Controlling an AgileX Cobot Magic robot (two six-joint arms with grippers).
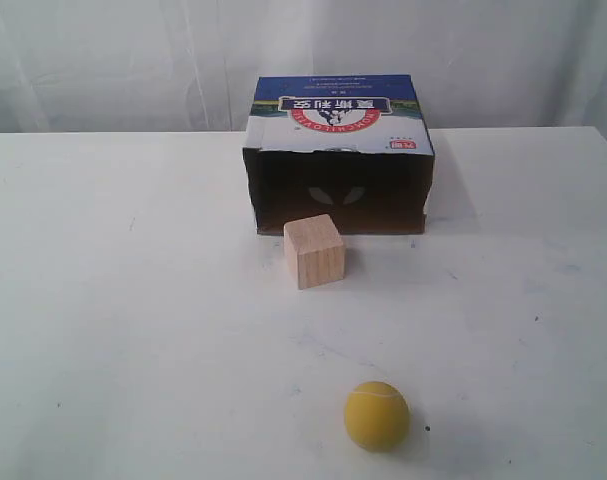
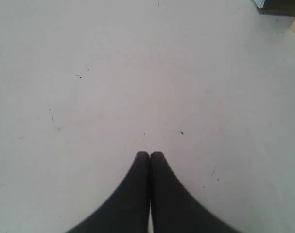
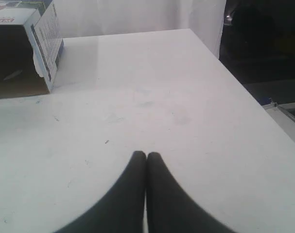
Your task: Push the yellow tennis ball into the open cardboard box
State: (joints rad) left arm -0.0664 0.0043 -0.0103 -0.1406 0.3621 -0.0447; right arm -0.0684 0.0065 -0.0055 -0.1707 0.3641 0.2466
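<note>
The yellow tennis ball [image 1: 376, 415] sits alone on the white bench [image 1: 133, 330] close to its near edge, a little right of the middle, its faint white seam turned up. Towards the far edge, the open cardboard box [image 1: 340, 165] lies with its dark mouth facing the near edge and its blue-and-white printed panel with the red logo on top. A pale wooden cube [image 1: 314, 251] stands just in front of that mouth, between ball and box, well apart from the ball. The left pincer [image 2: 149, 154] is clenched, black tips pressed together above bare bench. The right pincer [image 3: 146, 154] is likewise clenched on nothing, near the bench's right edge.
</note>
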